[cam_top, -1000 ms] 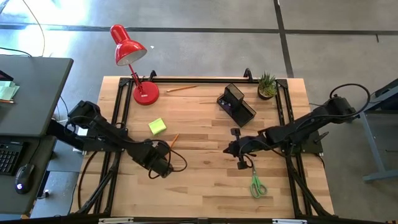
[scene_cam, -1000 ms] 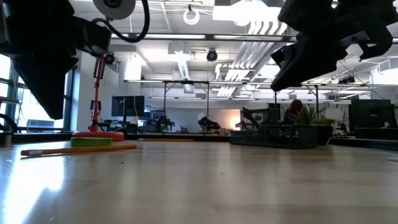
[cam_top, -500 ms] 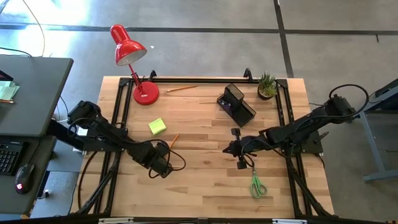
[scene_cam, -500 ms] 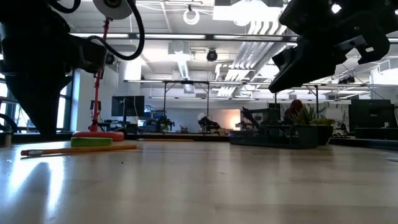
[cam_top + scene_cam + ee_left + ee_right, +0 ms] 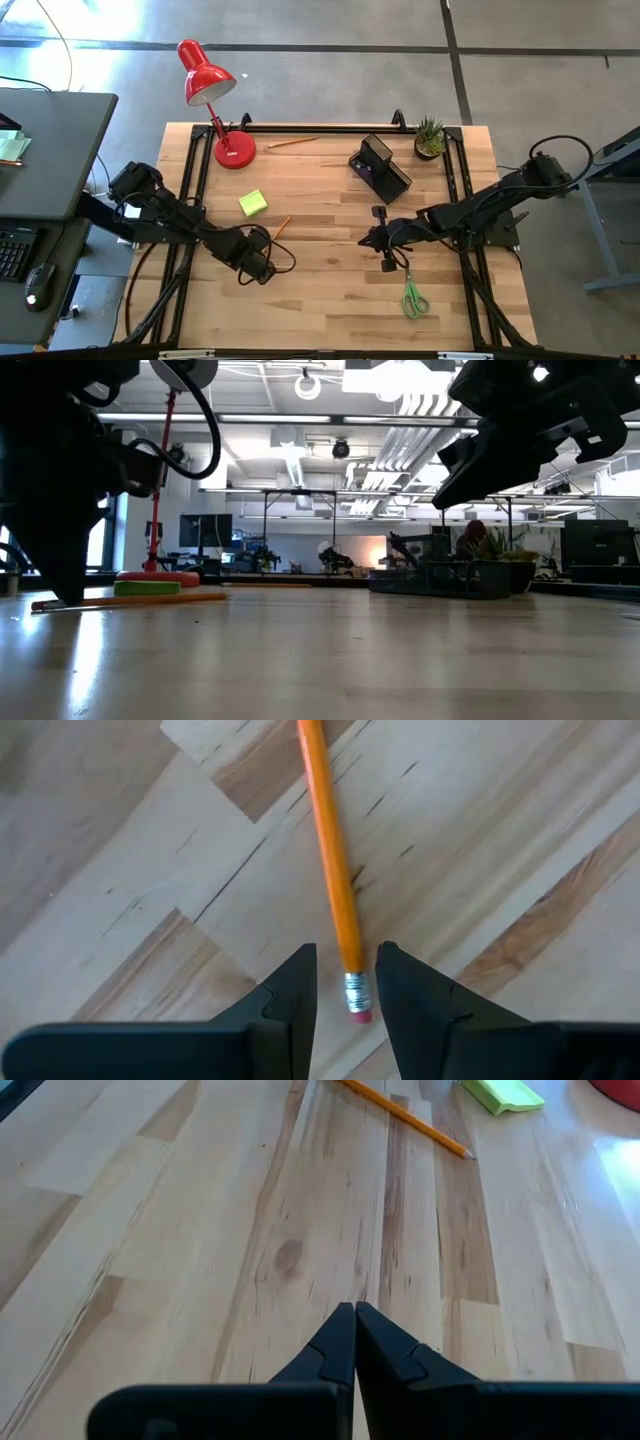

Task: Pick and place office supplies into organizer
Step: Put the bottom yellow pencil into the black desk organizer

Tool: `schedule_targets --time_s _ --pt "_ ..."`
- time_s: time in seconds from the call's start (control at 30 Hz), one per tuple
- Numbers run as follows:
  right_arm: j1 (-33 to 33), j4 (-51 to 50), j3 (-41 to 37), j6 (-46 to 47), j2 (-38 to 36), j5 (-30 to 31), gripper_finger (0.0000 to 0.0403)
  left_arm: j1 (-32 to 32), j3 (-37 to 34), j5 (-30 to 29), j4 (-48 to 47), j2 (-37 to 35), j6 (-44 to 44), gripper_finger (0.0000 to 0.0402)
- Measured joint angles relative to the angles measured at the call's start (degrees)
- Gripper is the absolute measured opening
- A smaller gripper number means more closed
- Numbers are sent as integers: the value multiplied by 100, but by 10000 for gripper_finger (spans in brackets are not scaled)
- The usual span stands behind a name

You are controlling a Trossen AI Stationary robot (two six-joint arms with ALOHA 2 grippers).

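Wooden tabletop (image 5: 120, 840): pencil (image 5: 330, 850) eraser end sits between the left gripper's (image 5: 346, 982) parted jaws.

Smooth pale wood table (image 5: 330, 300), faint sheen

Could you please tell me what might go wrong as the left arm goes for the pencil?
The left pincer is open astride only the eraser end of the thin orange pencil, so a grasp that far out may let it pivot or slip. The pencil lies flat on the wooden table, so the fingertips may scrape the wood.
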Motion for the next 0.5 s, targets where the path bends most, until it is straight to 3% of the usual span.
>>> schedule_targets --time_s 0.5 --pt "0 24 0 -4 0 -2 0 0 28 -2 -266 282 82 92"
